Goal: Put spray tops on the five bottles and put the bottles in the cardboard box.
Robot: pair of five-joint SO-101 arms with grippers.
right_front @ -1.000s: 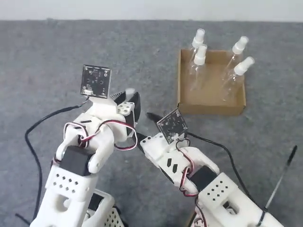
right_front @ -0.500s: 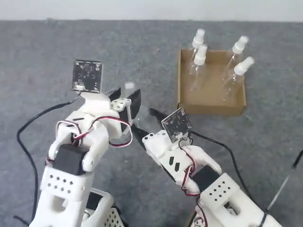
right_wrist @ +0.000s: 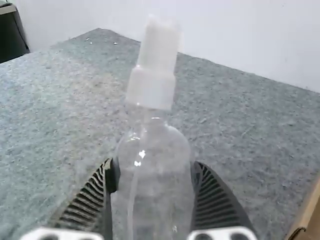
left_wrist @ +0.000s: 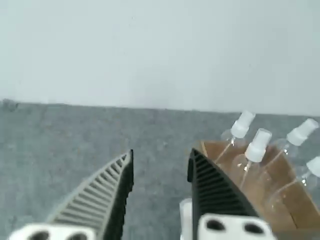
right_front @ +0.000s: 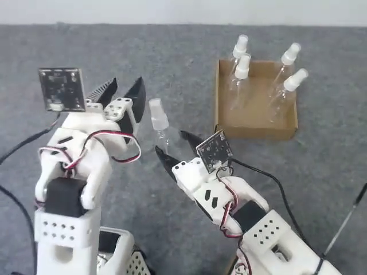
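Observation:
A clear bottle [right_front: 160, 130] with a white spray top [right_front: 157, 110] is held upright above the grey carpet, left of the cardboard box [right_front: 256, 133]. My right gripper [right_front: 171, 143] is shut on the bottle's body; in the right wrist view the bottle [right_wrist: 152, 165] sits between both fingers, its spray top [right_wrist: 155, 62] above them. My left gripper [right_front: 125, 87] hangs open above and to the left of the bottle, holding nothing; its own view shows the open gripper [left_wrist: 160, 170]. Several capped bottles [right_front: 241, 80] lean inside the box [left_wrist: 295, 200].
Grey carpet [right_front: 69, 51] stretches open to the left and behind the bottle. A black cable [right_front: 344, 215] runs along the right side. A pale wall [left_wrist: 160, 50] bounds the far edge.
My left gripper has risen and swung left, away from the bottle's top, leaving the spray top on the bottle. The right gripper has kept its hold, nearly still.

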